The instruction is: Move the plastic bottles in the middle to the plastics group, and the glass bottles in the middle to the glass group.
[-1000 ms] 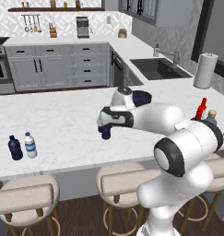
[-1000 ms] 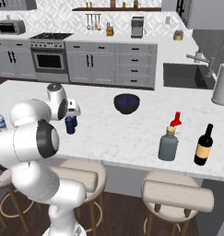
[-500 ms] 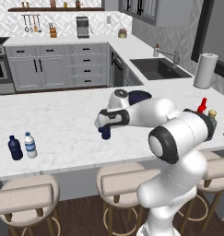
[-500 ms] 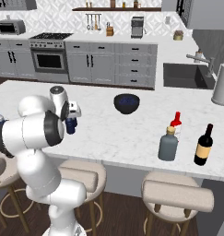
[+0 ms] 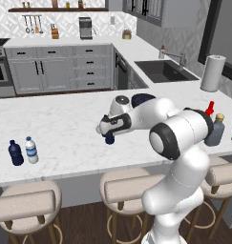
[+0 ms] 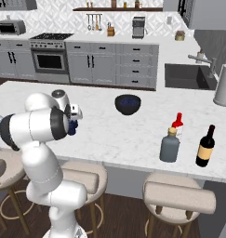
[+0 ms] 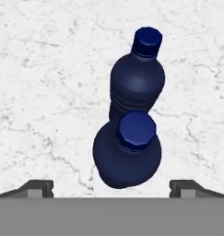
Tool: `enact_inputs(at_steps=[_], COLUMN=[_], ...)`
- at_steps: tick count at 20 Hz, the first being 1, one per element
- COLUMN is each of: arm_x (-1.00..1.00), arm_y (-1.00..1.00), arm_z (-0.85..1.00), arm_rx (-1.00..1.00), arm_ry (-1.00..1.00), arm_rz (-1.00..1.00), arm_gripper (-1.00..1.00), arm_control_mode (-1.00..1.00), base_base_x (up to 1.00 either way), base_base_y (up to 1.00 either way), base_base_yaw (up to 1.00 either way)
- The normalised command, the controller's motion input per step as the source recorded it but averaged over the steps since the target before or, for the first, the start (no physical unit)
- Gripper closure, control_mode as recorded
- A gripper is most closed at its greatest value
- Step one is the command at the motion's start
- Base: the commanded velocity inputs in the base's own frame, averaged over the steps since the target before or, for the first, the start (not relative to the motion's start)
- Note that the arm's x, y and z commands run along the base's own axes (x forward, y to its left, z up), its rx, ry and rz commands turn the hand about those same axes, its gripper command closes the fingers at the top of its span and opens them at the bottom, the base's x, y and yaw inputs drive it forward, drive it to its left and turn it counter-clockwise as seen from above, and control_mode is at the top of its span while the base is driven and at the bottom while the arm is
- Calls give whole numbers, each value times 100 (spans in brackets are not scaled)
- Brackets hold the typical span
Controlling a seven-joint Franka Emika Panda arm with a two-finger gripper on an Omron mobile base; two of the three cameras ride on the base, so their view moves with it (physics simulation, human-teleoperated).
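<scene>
Two navy bottles, mid-counter, hand view: near one (image 7: 128, 156) upright, seen from above, cap dark blue; second (image 7: 137, 80) just behind, touching or overlapping in view.
Plastics group, counter's left end: navy bottle (image 5: 15, 152) beside clear bottle (image 5: 31, 150), blue cap, both upright.
Grey bottle (image 6: 169, 146), tan stopper, upright, just before red bottle (image 6: 178, 122); dark bottle (image 6: 205, 146) nearby.

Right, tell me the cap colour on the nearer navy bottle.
Dark blue cap, matching the nearer navy bottle; clearest in the hand view.

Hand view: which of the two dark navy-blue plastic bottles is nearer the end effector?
The lower dark navy-blue plastic bottle, between the open fingertips; its twin stands behind it.
</scene>
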Motion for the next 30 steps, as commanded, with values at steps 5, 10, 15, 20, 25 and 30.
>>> enact_inputs(at_steps=[5,10,15,20,25,30], arm_x=[8,12,15,13,5,0], arm_y=[0,0,0,0,1,0], arm_z=[-17,-16,-9,-6,-6,-7], arm_rx=[0,0,0,0,0,0], arm_ry=[-1,0,0,-3,-4,-4], arm_rz=[0,0,0,0,0,0], arm_gripper=[-100,-100,-100,-100,100,100], arm_control_mode=[-100,-100,-100,-100,-100,-100], base_base_x=[0,0,0,0,0,0], base_base_y=[0,0,0,0,0,0], base_base_yaw=[0,0,0,0,0,0])
